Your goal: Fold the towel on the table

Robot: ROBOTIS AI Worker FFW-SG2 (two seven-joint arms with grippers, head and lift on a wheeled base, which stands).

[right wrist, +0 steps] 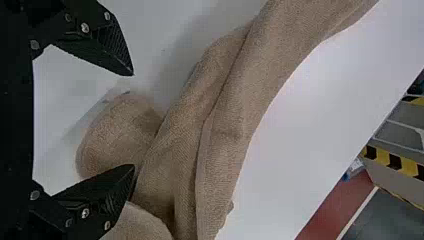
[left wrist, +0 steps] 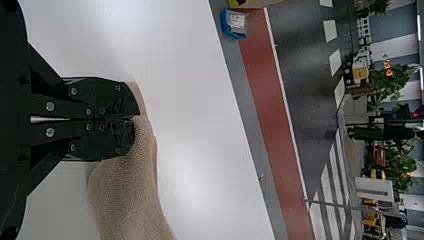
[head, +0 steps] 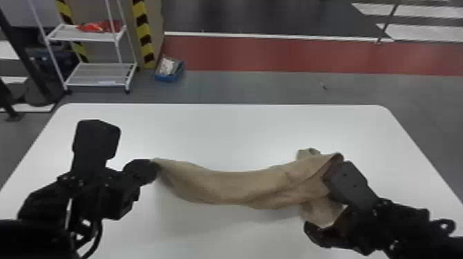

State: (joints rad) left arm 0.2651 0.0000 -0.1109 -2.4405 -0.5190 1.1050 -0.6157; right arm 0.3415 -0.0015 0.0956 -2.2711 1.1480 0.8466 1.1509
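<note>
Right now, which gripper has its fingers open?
The right gripper: its fingertips stand well apart at the towel, whereas the left gripper is shut on one end of it.

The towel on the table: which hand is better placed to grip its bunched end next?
Probably the right hand, open at the towel's bunched end; the left hand is shut on its other end.

Glare brightens the table [head: 206, 137] (soft shadows near the towel [head: 234, 186])
</note>
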